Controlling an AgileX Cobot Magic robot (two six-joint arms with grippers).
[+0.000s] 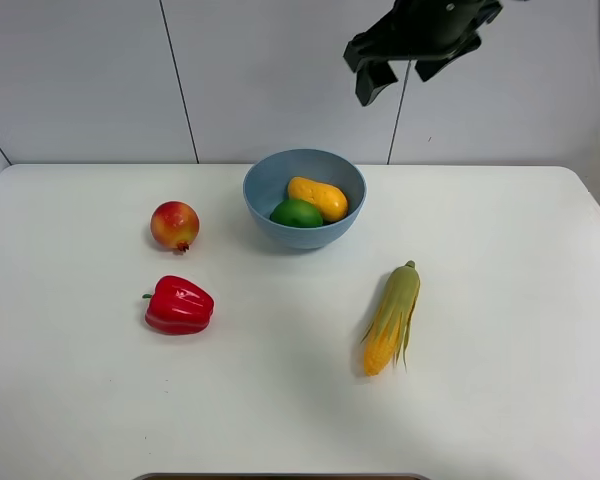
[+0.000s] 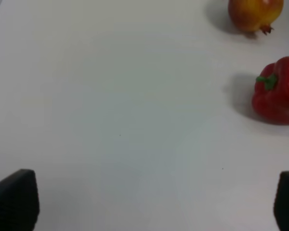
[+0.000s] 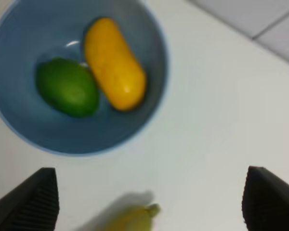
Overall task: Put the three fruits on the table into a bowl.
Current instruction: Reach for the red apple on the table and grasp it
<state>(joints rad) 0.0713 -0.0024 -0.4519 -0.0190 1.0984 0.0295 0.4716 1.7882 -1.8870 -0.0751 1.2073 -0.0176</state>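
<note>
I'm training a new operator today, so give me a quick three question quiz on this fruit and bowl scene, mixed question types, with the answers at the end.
1. True or false: the lime and the mango both lie in the bowl.
2. How many of the three fruits sit on the table outside the bowl? A none, B one, C two.
3. Fill the gap: in its wrist view, the right gripper is ___ and holds nothing.
Key: 1 true. 2 B: only the pomegranate, near the bell pepper. 3 open.
</note>
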